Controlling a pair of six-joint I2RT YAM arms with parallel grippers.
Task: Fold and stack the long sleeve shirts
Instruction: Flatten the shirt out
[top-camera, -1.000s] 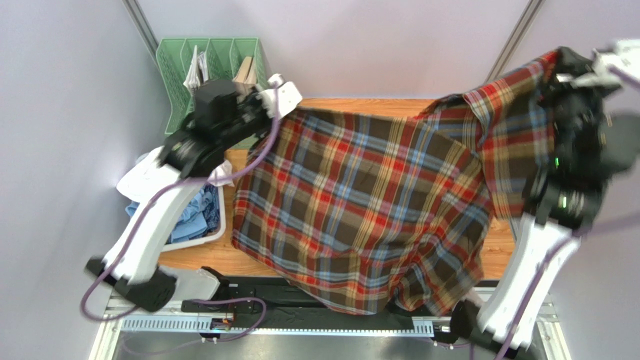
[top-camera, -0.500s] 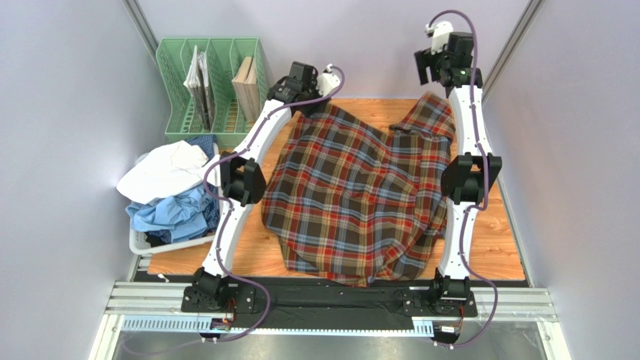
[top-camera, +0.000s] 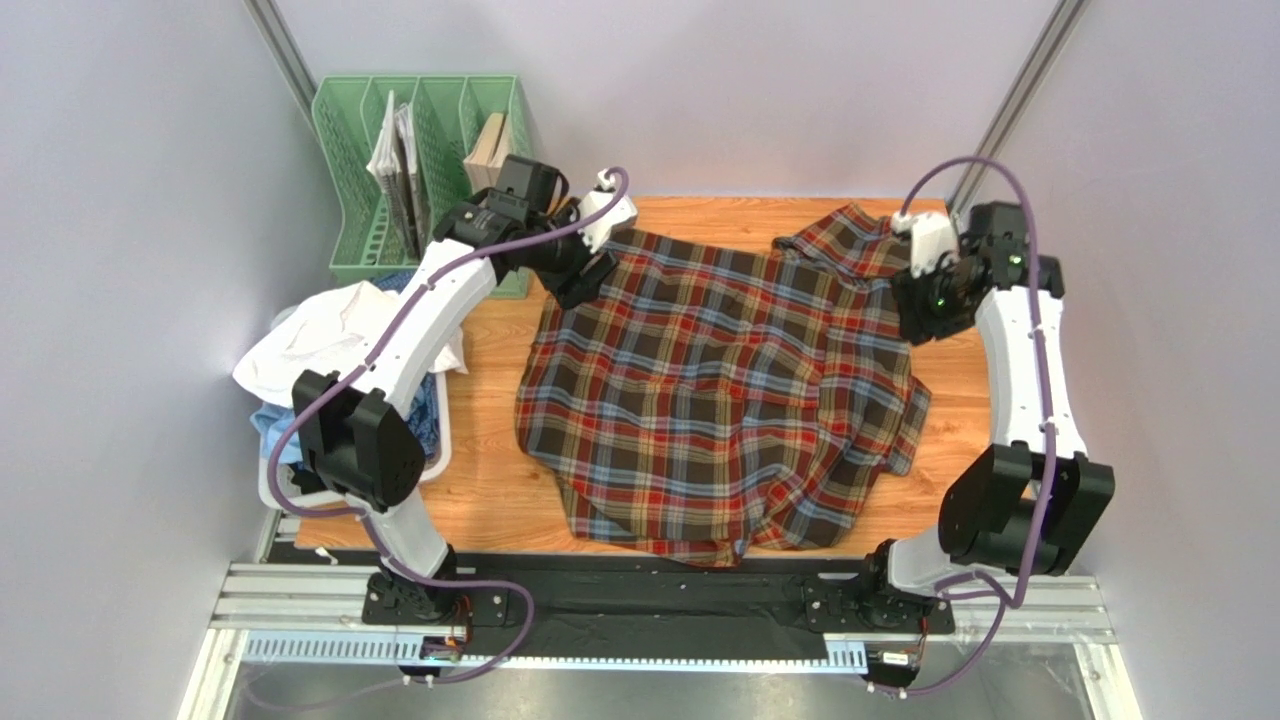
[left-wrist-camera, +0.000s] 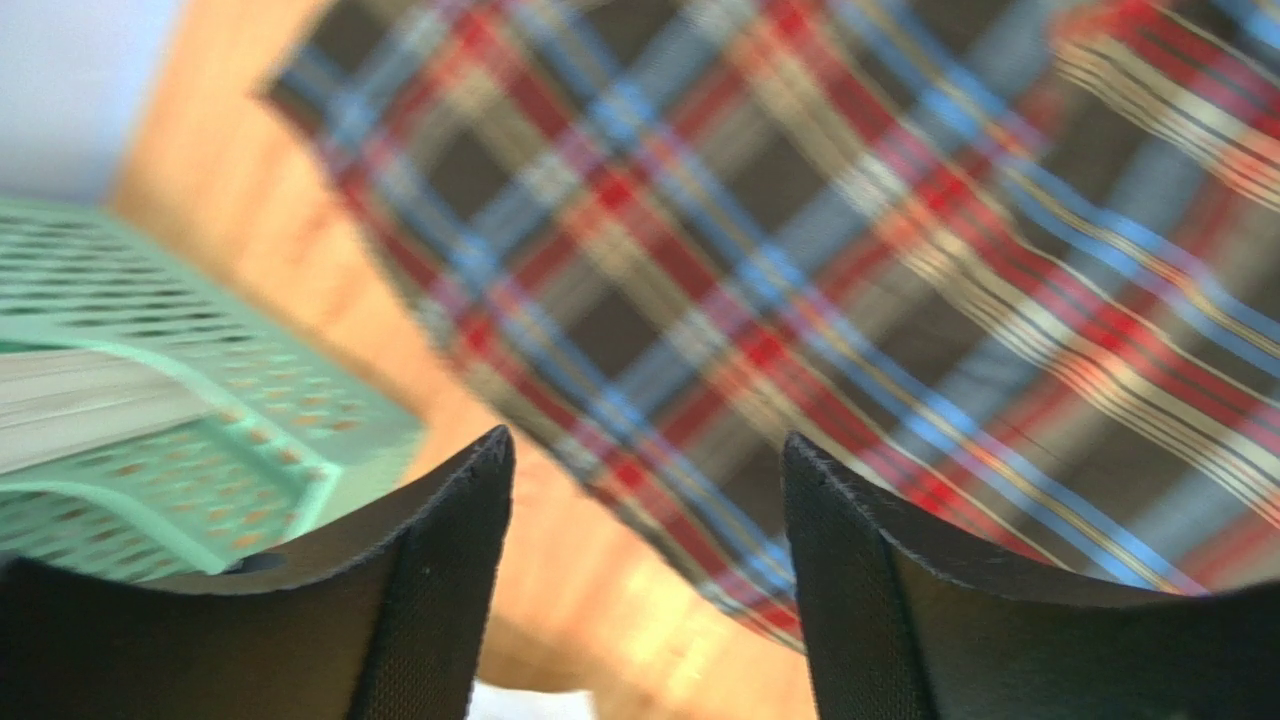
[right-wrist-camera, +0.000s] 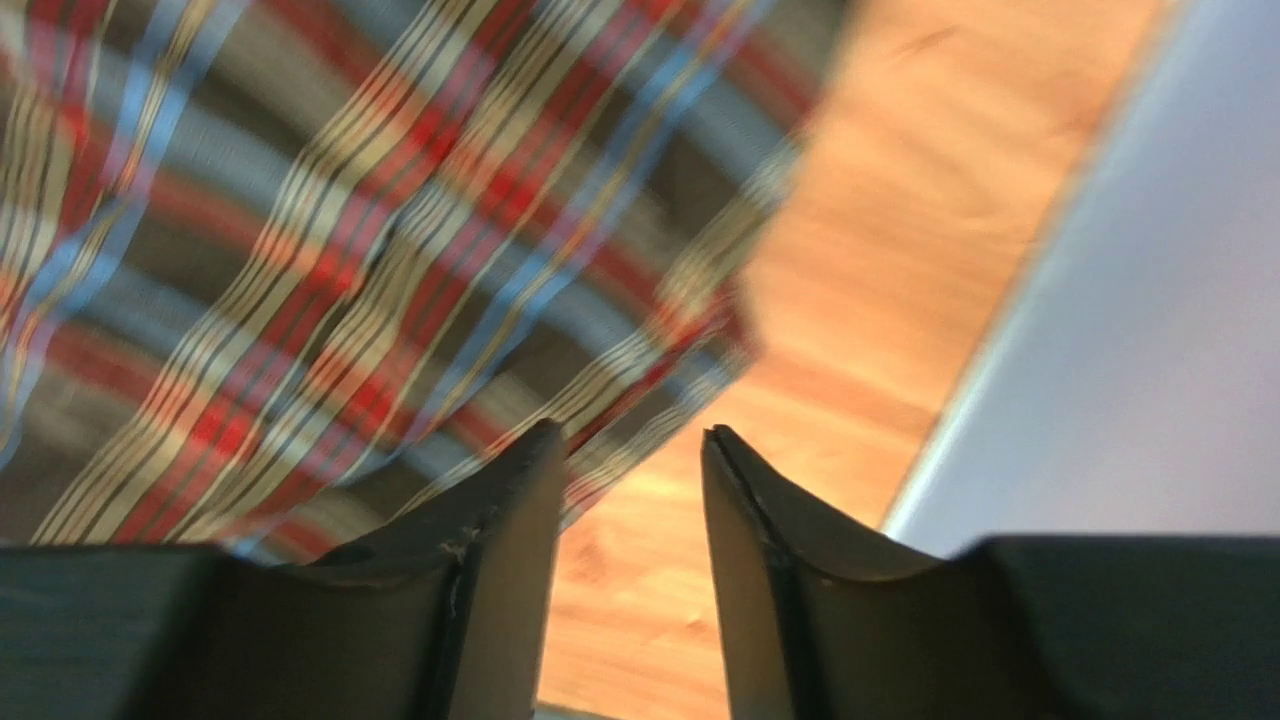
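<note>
The tartan long sleeve shirt (top-camera: 721, 390) lies spread over the wooden table (top-camera: 489, 495), its near hem bunched at the front edge. My left gripper (top-camera: 583, 275) hovers at the shirt's far left corner. In the left wrist view the left gripper (left-wrist-camera: 646, 450) is open and empty above the tartan shirt's edge (left-wrist-camera: 842, 225). My right gripper (top-camera: 917, 308) sits at the shirt's far right edge. In the right wrist view the right gripper (right-wrist-camera: 631, 435) shows a narrower gap with only table behind it, beside the tartan shirt (right-wrist-camera: 376, 225). A white shirt (top-camera: 323, 342) and a light blue shirt (top-camera: 278, 432) lie heaped at the left.
A green file rack (top-camera: 421, 143) holding papers stands at the far left corner, close behind my left gripper, and shows as the green rack (left-wrist-camera: 150, 420) in the left wrist view. Grey walls (top-camera: 1157, 375) close in both sides. A black rail (top-camera: 646, 615) runs along the near edge.
Both grippers let go of the tartan shirt they held up in the air. It dropped and now lies spread on the table. Both arms pulled back to its far corners.
</note>
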